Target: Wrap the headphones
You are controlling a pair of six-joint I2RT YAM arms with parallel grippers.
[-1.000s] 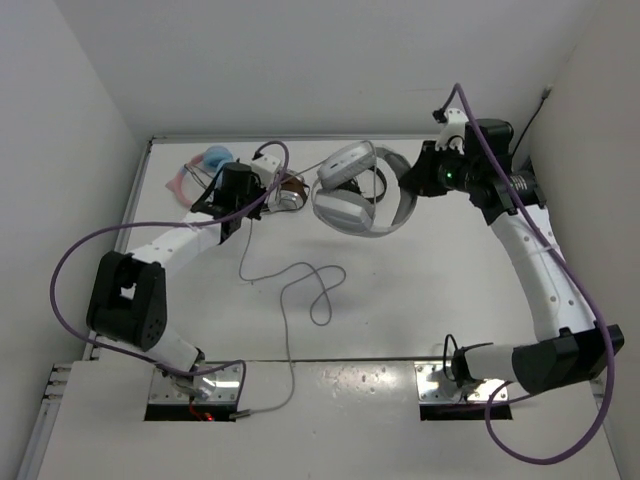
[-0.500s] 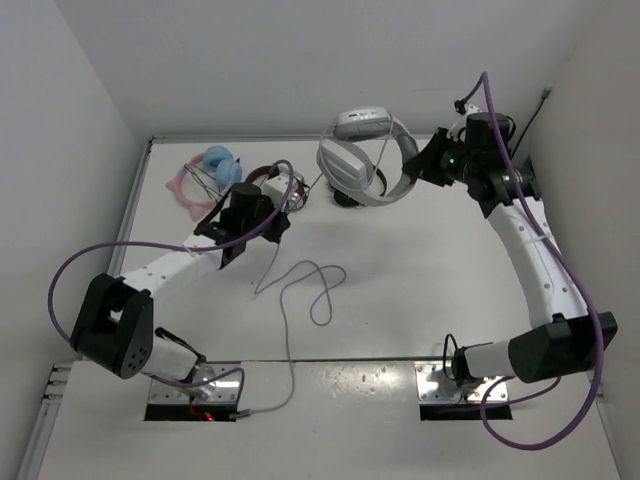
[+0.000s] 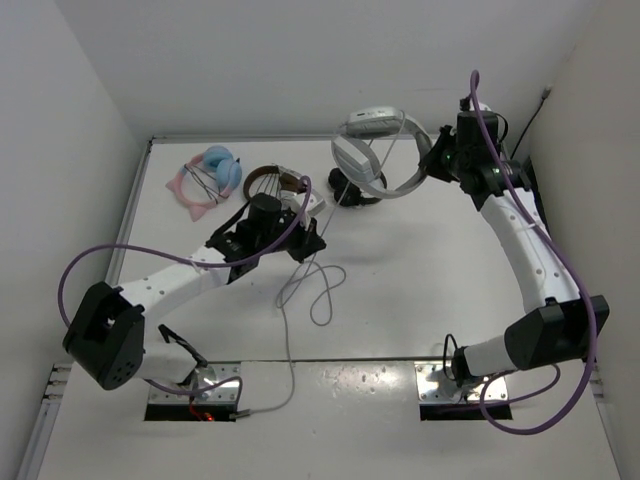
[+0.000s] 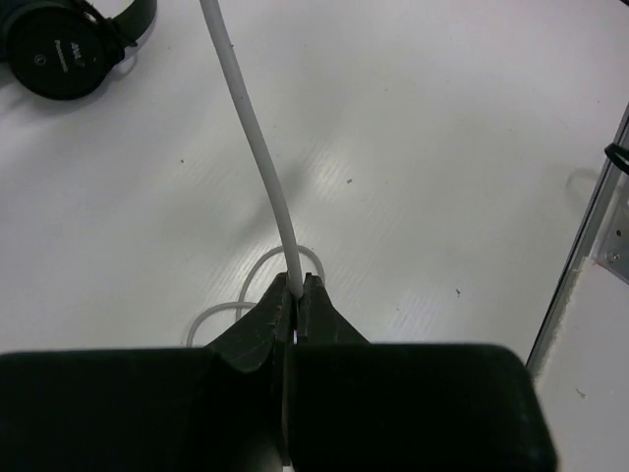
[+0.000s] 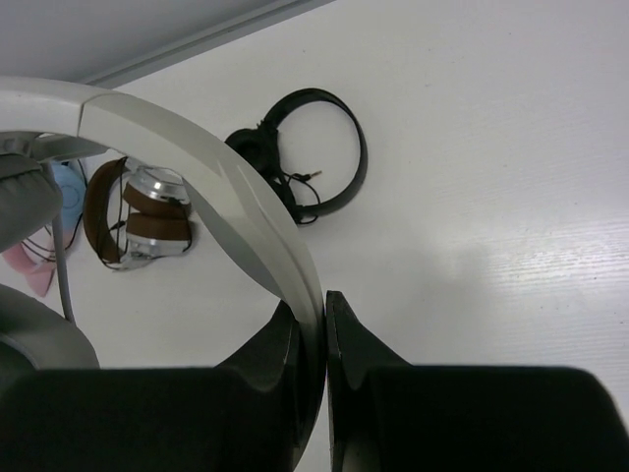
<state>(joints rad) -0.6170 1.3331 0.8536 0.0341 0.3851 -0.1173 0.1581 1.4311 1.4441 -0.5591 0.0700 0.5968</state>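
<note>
- Top external view first: the headphones [image 3: 375,150] are up off the table [image 3: 450,300] at the far side, right of centre. They hang out to the left of the right gripper [image 3: 432,165].
- Right wrist view shows that gripper's fingers clamped tight on the white headband, so I'd call that arm the holder here.
- The left gripper [image 3: 306,238] is pinched shut on the thin cable [image 4: 257,147]. In the left wrist view the cable runs out from the fingertips, up and away.
- The bit that matters: from the left gripper, the headphones sit further back, to the right and higher up. As far as I can tell, the lifted stretch of cable follows that same diagonal.
- The slack lies in loops on the table just on the near side of the left gripper, then trails off to the near edge.
- The left arm is much nearer the slack, so I reckon it does the winding, carrying cable round the band while the right arm holds it up.
- The small black pair [image 5: 257,149] lies on the table under the lifted set, and the brown-and-silver pair [image 3: 268,182] is just beyond the left gripper. My guess is either could snag the cable.
</note>
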